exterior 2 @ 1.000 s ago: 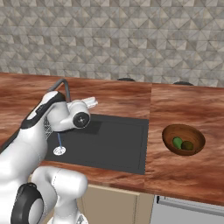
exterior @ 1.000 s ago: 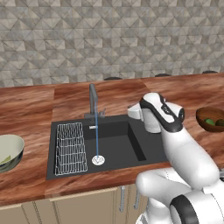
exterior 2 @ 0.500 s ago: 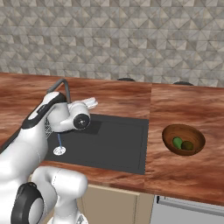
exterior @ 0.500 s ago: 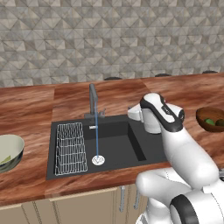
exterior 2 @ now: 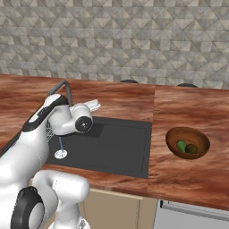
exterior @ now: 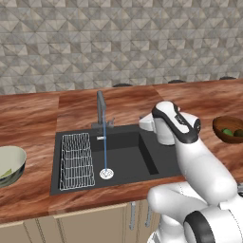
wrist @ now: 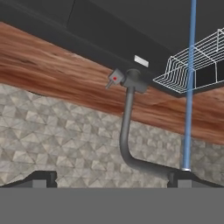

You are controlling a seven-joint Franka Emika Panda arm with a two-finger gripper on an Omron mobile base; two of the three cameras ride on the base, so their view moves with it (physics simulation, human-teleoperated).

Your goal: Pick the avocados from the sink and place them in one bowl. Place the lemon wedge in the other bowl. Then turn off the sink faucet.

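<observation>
Avocados [exterior 2: 186, 147] are in the brown bowl [exterior 2: 173, 134], so what's left is the faucet [exterior: 100, 107] behind the sink [exterior: 147, 161], water running. Our gripper [wrist: 112, 177] hangs spread wide, empty, facing it. We'd push the small stiff metal lever [wrist: 115, 78] at its base; probably slippery.

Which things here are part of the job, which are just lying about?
Job: faucet, still running; sink; avocados in the wooden bowl; pale bowl; open gripper.
Lying about: wire rack.
</observation>
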